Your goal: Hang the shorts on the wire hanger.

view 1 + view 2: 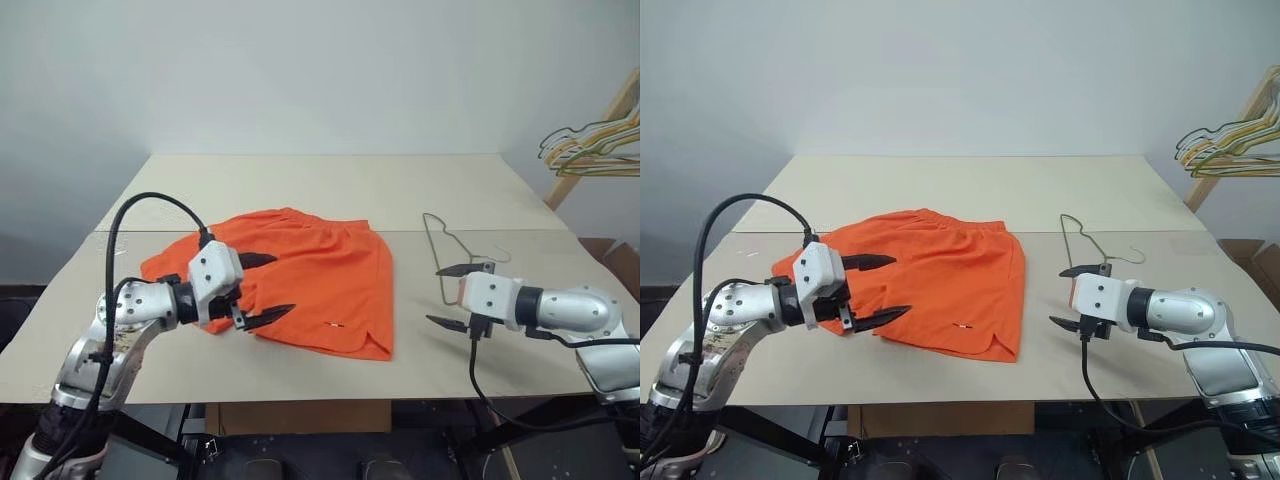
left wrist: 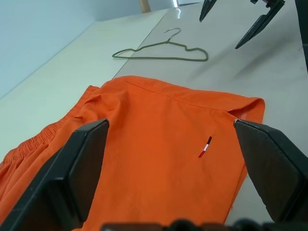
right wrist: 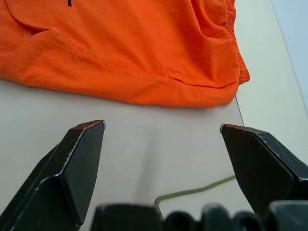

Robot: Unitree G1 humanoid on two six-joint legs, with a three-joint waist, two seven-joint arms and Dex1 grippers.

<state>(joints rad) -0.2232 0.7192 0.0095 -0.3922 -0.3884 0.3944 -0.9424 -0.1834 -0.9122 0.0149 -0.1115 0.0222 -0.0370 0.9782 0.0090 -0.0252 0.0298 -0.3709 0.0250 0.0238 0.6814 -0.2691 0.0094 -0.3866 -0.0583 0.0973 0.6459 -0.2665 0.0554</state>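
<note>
At the lower left of the head camera's frame, the left gripper [image 1: 266,290] hovers over the near left part of the shorts [image 1: 300,275], its two black fingers spread wide apart with nothing between them. Just right of it, across the centre of the frame, the bright orange shorts lie flat on the pale table [image 1: 330,190], gathered waistband toward the far side, hems toward the right and near edge; a small white mark sits near the lower right hem. Right of the shorts, a strip of bare tabletop separates them from the wire hanger [image 1: 445,248], a thin grey-olive triangle lying flat on the table with its hook pointing right. Over the hanger's near end, at the lower right of the frame, the right gripper [image 1: 452,297] points toward the shorts, fingers likewise fully spread and empty. From the right wrist camera the hanger's wire shows just beneath the fingers. At the upper right edge, a bunch of yellow, green and pink hangers [image 1: 595,145] hangs from a wooden rack [image 1: 600,135].
</note>
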